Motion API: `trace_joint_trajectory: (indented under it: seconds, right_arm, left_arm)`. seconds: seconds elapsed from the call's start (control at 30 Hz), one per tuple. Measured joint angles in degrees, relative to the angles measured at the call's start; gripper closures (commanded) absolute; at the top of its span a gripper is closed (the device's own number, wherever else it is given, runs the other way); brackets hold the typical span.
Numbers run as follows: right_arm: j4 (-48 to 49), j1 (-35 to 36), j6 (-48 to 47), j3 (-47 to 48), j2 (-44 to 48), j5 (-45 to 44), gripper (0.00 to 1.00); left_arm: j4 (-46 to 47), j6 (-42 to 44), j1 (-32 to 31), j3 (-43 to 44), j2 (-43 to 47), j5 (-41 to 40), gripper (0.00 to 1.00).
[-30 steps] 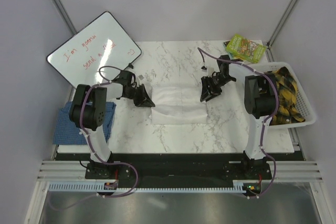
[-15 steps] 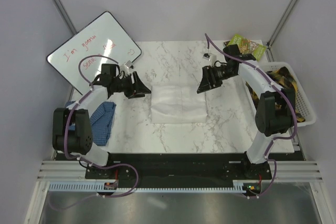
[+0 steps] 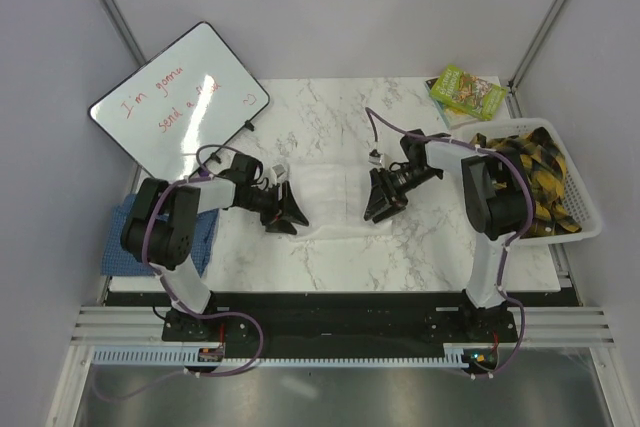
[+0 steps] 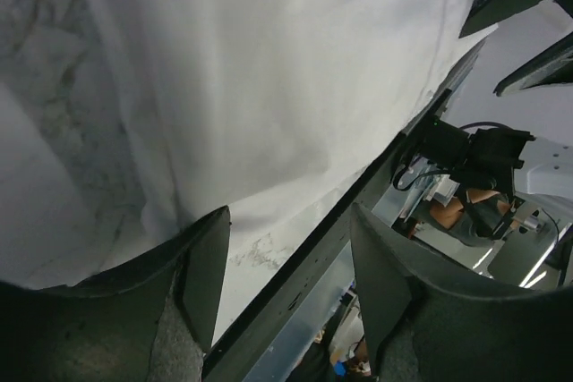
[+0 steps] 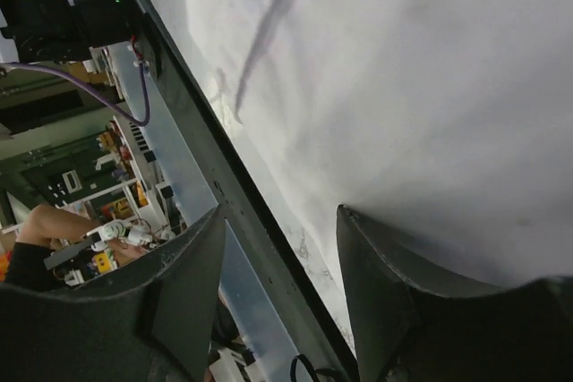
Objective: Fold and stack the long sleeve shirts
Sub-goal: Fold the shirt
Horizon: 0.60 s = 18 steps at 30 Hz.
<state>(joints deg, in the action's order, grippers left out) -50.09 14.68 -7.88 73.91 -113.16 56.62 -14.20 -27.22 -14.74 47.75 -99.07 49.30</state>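
Observation:
The white long sleeve shirt [image 3: 335,192] lies folded flat at the middle of the marble table. My left gripper [image 3: 287,219] is low at its near-left corner, open, with nothing between the fingers. In the left wrist view the white shirt [image 4: 269,69] fills the frame above the left gripper [image 4: 291,261]. My right gripper [image 3: 377,207] stands open at the near-right corner. The right wrist view shows the white shirt [image 5: 403,87] beside the right gripper [image 5: 282,261], one finger against the cloth. The blue shirt [image 3: 115,245] lies folded flat at the table's left edge, partly hidden by my left arm.
A whiteboard [image 3: 180,97] with red writing leans at the back left. A green packet [image 3: 465,90] lies at the back right corner. A white basket [image 3: 590,217] holding yellow-and-black plaid cloth stands along the right edge. The table's near edge [image 4: 322,221] runs close under both grippers.
The left gripper has opened. Both arms lifted away toward the back, then came down at the white shirt's near corners.

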Motion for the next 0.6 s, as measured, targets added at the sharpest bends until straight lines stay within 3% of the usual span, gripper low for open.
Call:
trace_joint_trajectory:
  seconds: [0.2,0.37,0.6]
  right_arm:
    - [0.4,-0.2,-0.5,-2.7,-5.6,-2.1,0.41]
    - [-1.4,-0.7,-2.4,-2.5,-5.2,-2.4,0.40]
    - [-6.5,-0.3,-7.0,0.9,5.6,-0.6,0.44]
  left_arm:
    - [-0.6,-0.3,0.3,-1.4,-1.8,-0.7,0.38]
    - [-0.9,1.4,0.8,-0.9,-1.0,0.3,0.38]
    - [2.8,4.2,-0.7,-2.0,16.6,7.1,0.39]
